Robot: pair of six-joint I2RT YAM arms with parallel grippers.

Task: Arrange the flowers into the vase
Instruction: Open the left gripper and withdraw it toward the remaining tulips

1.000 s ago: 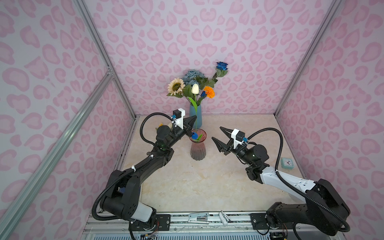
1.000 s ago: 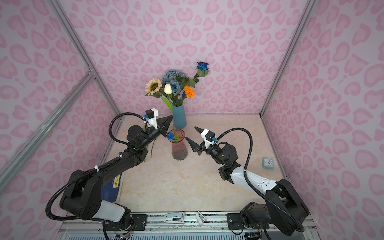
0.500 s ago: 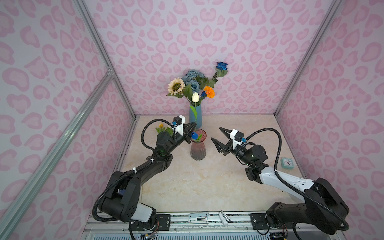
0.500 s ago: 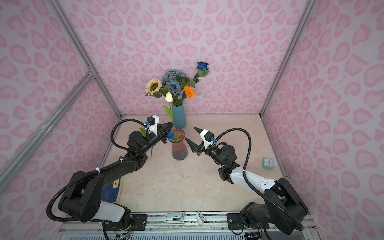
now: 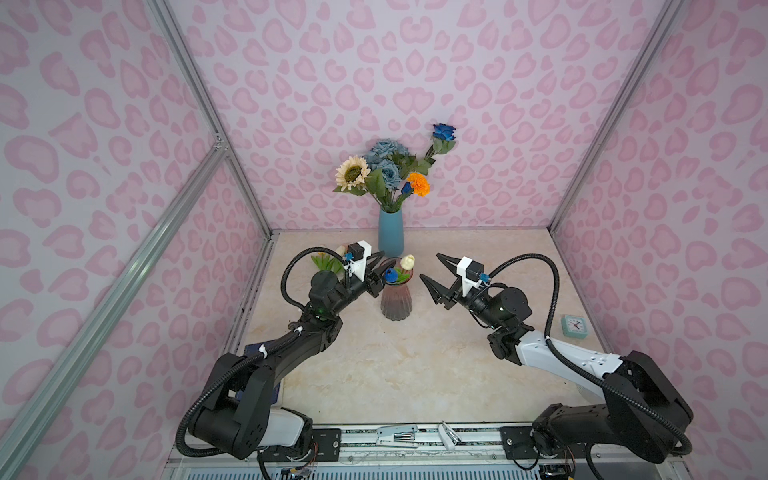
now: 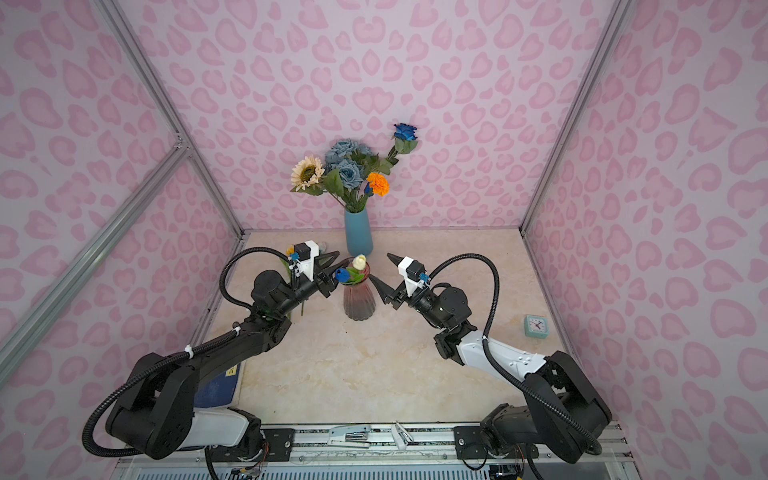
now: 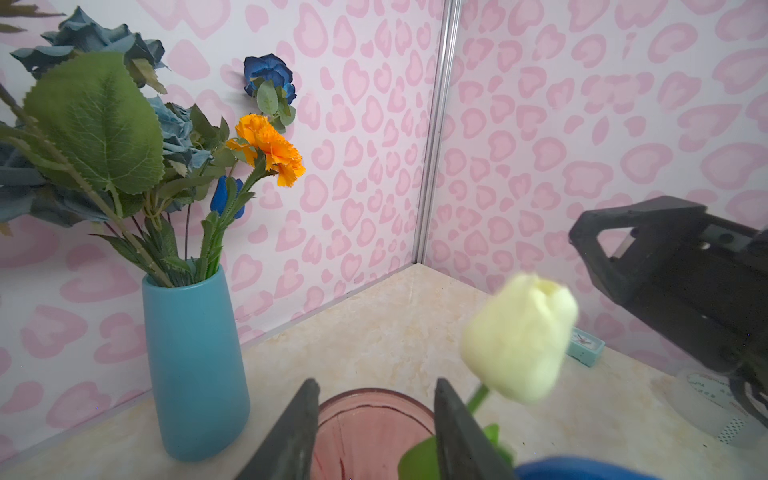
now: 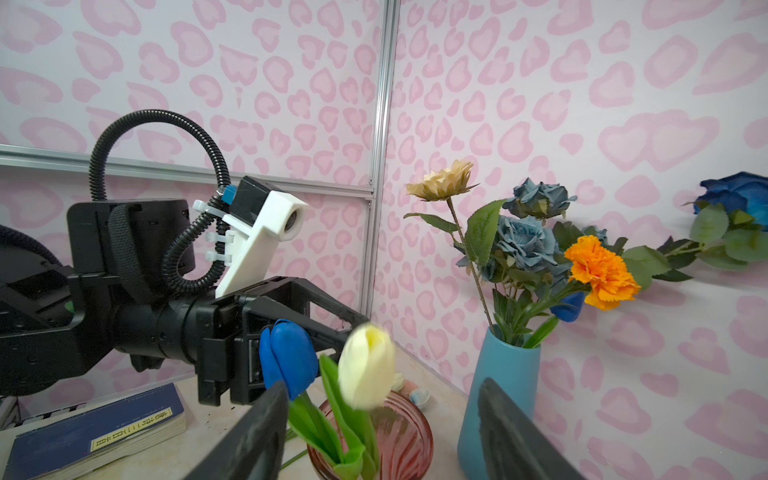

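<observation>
Blue vase (image 5: 390, 232) just behind pink vase (image 5: 396, 301).

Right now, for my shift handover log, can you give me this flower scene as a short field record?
Pink glass vase: centre of table, holds white tulip and blue tulip
Blue vase: by back wall, holds bouquet
Left end effector: open, empty, at the pink vase's rim
Right end effector: open, empty, clear of that vase
Loose tulips: lying on table, back left

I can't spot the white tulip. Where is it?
In both top views the white tulip stands in the pink glass vase, beside the blue tulip, in front of the blue vase.
</observation>
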